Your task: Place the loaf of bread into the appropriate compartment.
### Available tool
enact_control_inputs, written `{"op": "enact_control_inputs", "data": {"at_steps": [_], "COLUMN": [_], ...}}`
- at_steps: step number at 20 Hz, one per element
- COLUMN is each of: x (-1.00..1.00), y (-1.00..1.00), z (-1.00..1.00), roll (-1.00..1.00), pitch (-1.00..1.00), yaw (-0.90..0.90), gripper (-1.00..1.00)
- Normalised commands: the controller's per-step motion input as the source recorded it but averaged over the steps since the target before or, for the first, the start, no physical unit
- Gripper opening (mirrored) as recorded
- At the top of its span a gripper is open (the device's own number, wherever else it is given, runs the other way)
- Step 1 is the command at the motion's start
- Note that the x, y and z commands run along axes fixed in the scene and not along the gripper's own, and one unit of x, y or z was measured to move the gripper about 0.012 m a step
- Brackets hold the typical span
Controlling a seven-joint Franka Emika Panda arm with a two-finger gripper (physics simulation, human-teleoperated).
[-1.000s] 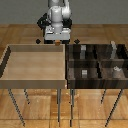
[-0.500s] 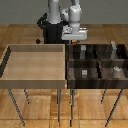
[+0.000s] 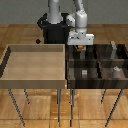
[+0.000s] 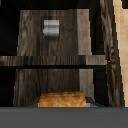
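Loaf of bread (image 4: 61, 98) sitting clamped in the tool (image 3: 80, 46), long axis crosswise between the pads, hanging over the bin's (image 3: 70, 75) rear quarter; beyond the divider, lying ahead, the compartment (image 4: 75, 35) holding the low grey block (image 4: 50, 27).

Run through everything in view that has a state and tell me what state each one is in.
gripper: shut on the loaf of bread, raised above the dark bin.
loaf of bread: held between the fingers, not yet set down.
dark bin: four walled quarters, open on top.
small low grey block: lying in a bin quarter, apart from the loaf.
light wooden tray: open on top, nothing visible inside.
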Motion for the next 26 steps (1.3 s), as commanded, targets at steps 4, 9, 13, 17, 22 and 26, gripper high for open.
{"op": "enact_control_inputs", "data": {"at_steps": [4,9,13,17,22,26], "x": [1.00,1.00,0.75,0.00,0.00,-0.25], "y": [0.00,0.00,0.00,0.00,0.00,0.00], "z": [0.00,0.00,0.00,0.00,0.00,0.00], "roll": [0.00,0.00,0.00,0.00,0.00,0.00], "pitch": [0.00,0.00,0.00,0.00,0.00,0.00], "yaw": [0.00,0.00,0.00,0.00,0.00,0.00], "gripper": [-1.00,-1.00,1.00,1.00,1.00,1.00]}}
